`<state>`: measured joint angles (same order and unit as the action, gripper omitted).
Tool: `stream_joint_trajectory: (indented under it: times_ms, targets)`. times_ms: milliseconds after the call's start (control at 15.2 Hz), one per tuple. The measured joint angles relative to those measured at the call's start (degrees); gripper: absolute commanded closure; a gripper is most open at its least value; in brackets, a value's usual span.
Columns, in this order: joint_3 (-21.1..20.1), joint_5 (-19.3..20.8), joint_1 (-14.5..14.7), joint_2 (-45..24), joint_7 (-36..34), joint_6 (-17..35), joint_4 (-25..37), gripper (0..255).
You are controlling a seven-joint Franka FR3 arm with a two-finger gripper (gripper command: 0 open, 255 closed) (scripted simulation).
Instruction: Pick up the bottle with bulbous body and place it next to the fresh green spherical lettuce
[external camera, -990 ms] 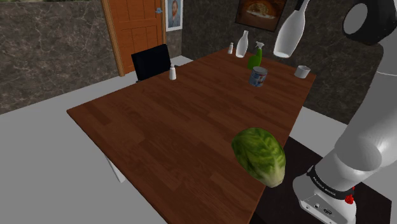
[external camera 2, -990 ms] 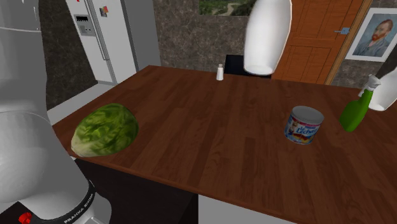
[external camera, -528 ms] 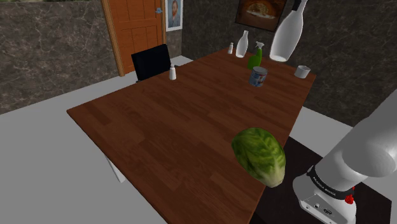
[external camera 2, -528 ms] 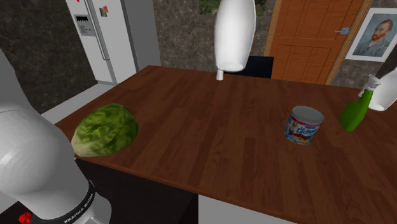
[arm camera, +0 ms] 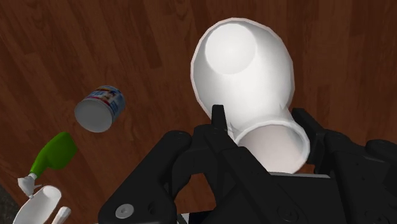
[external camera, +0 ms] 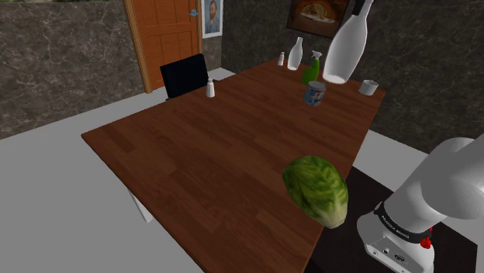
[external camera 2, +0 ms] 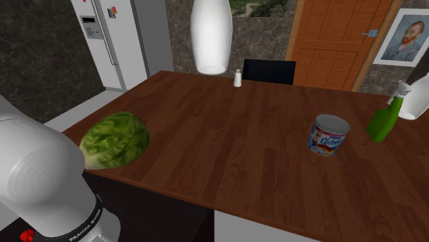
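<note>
Bottle [external camera: 342,53] aloft, now nearer lettuce [external camera: 314,190]

Can [external camera: 314,93] beside green spray btl [external camera: 312,70]; shaker [external camera: 210,89] nr black chair [external camera: 184,75]

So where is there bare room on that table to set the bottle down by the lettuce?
The tabletop between the lettuce and the small shaker is bare, as is the stretch between lettuce and can. The far corner is crowded: can, green spray bottle.
</note>
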<state>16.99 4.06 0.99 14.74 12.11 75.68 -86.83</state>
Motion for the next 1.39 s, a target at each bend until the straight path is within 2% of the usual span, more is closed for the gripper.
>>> stream_joint_trajectory:
  times_ms: [264, 462, 1386]
  targets:
    - [-4.6, 0.2, 1.6, 5.0, -6.2, -0.4, -4.7, 255]
    - [-6.4, 0.2, 2.1, 7.3, -8.8, 0.7, -8.3, 255]
    - [-6.7, 0.8, 1.8, 12.5, -9.8, 11.3, -24.1, 255]
